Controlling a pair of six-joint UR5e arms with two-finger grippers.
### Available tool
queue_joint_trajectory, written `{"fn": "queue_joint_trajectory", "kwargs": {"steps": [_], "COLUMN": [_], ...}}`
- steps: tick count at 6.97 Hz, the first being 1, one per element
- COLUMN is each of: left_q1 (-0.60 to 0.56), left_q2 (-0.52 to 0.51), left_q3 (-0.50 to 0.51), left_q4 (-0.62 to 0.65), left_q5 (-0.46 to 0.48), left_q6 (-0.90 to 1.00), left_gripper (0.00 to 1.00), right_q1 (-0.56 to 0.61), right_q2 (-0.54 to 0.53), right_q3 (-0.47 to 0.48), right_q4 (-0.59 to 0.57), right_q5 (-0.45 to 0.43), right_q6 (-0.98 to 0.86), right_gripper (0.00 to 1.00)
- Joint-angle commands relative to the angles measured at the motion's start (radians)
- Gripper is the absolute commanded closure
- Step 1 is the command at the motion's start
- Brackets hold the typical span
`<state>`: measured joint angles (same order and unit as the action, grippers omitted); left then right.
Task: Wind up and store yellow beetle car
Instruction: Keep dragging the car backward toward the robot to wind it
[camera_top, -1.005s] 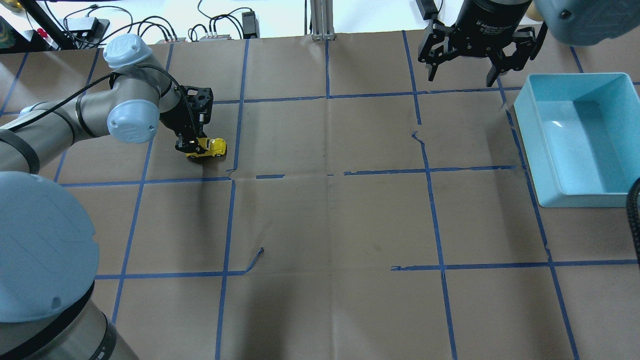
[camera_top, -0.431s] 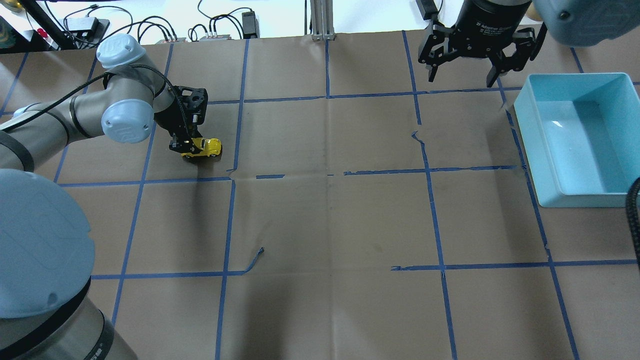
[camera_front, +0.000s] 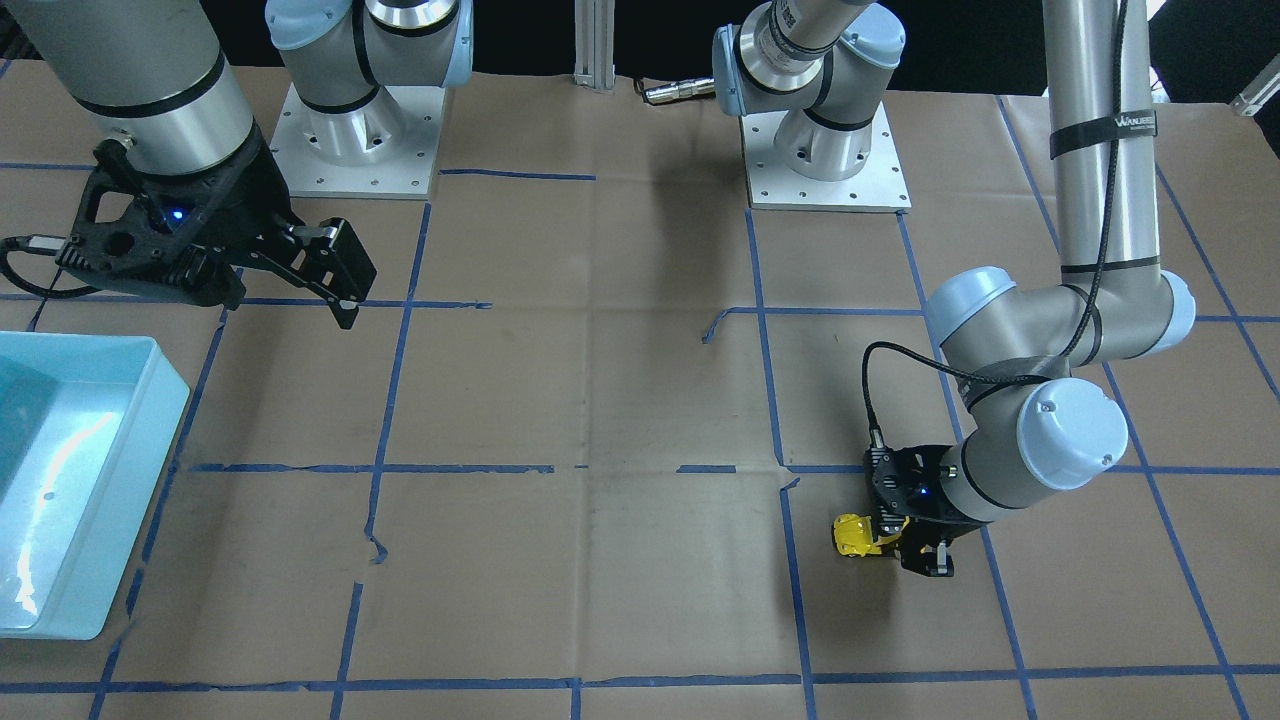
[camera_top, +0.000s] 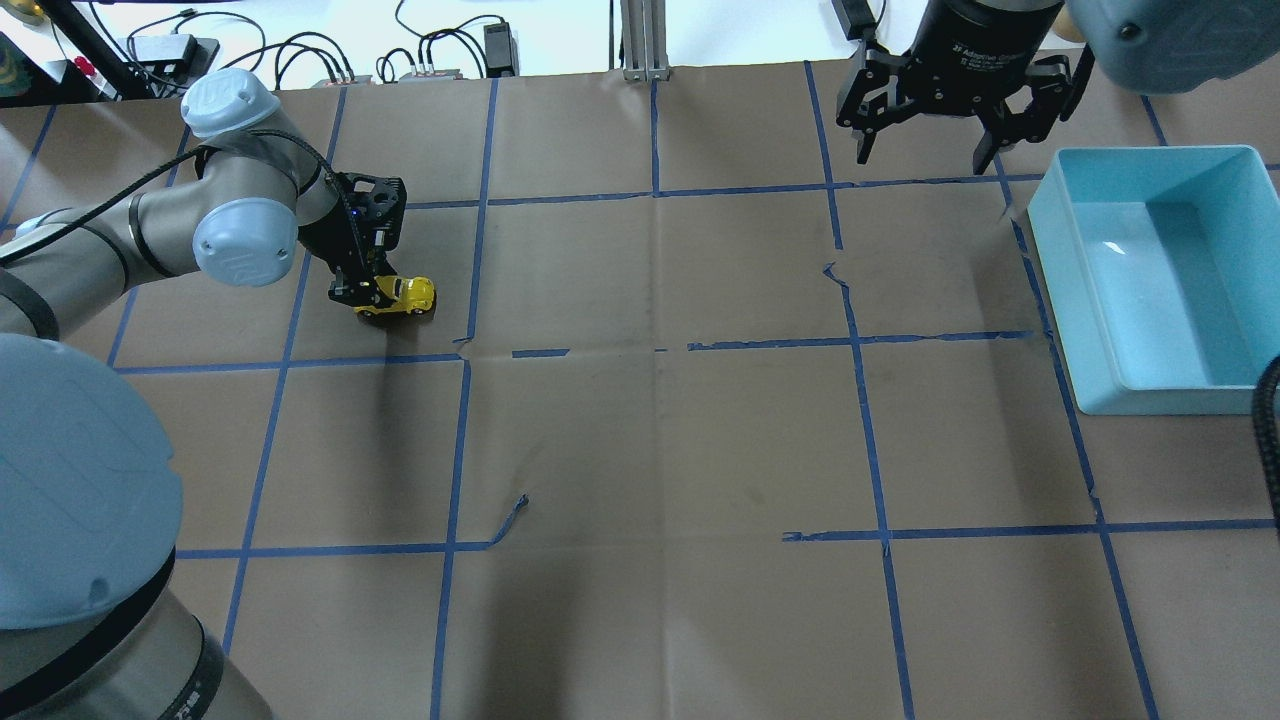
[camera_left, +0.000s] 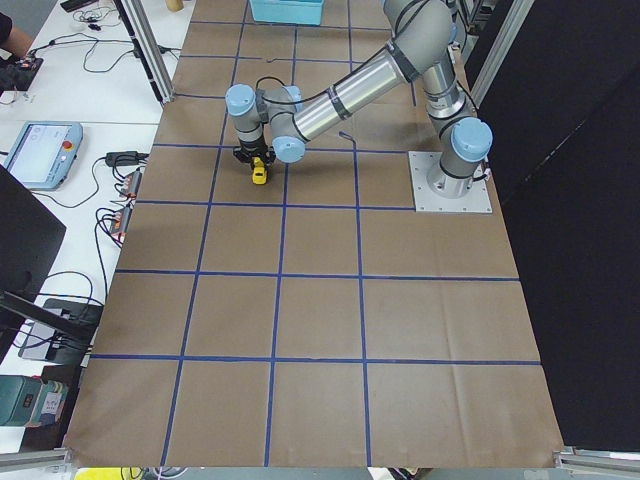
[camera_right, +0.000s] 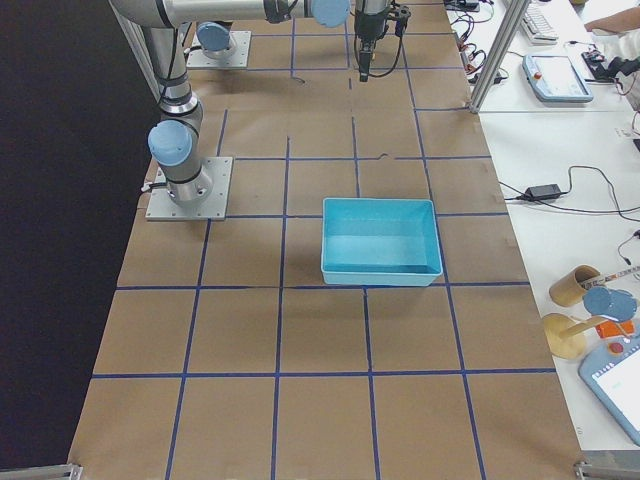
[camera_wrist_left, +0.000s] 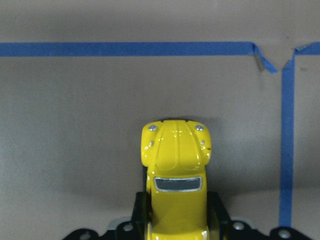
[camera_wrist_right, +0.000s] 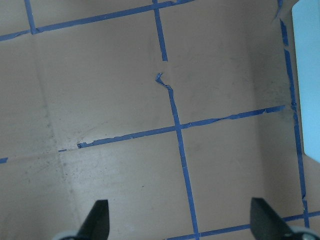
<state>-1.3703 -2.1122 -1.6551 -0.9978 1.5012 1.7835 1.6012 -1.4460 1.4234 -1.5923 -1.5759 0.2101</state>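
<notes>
The yellow beetle car (camera_top: 412, 294) sits on the brown paper at the far left, nose toward the table's middle. My left gripper (camera_top: 372, 296) is shut on its rear half, fingers on both sides. The left wrist view shows the car's bonnet and windscreen (camera_wrist_left: 175, 165) sticking out between the fingers, low over the paper. It also shows in the front-facing view (camera_front: 852, 534) and the exterior left view (camera_left: 259, 175). My right gripper (camera_top: 922, 150) hangs open and empty at the far right, its fingertips (camera_wrist_right: 98, 218) wide apart above the paper.
A light blue bin (camera_top: 1140, 157) stands empty at the right edge, beside my right gripper; it also shows in the front-facing view (camera_front: 165, 400) and the exterior right view (camera_right: 380, 275). Blue tape lines grid the paper, with a torn loose strip (camera_top: 512, 520) near the front.
My left gripper has dragged the yellow car a short way to the left along the paper, still shut on it. The right arm has not moved.
</notes>
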Motion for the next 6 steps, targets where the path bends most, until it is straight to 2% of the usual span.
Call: {"fn": "queue_joint_trajectory", "kwargs": {"steps": [1, 6], "left_q1": [0.004, 0.046], "left_q2": [0.0, 0.0], "left_q3": [0.0, 0.0], "left_q4": [0.001, 0.001], "left_q5": [-0.001, -0.001], "left_q6": [0.004, 0.056], "left_gripper": [0.99, 0.99], "right_q1": [0.0, 0.0], "right_q2": [0.001, -0.001], "right_q3": [0.0, 0.0], "right_q4": [0.0, 0.002], "right_q5": [0.0, 0.005], "right_q6": [0.0, 0.006], "right_gripper": [0.0, 0.0]}}
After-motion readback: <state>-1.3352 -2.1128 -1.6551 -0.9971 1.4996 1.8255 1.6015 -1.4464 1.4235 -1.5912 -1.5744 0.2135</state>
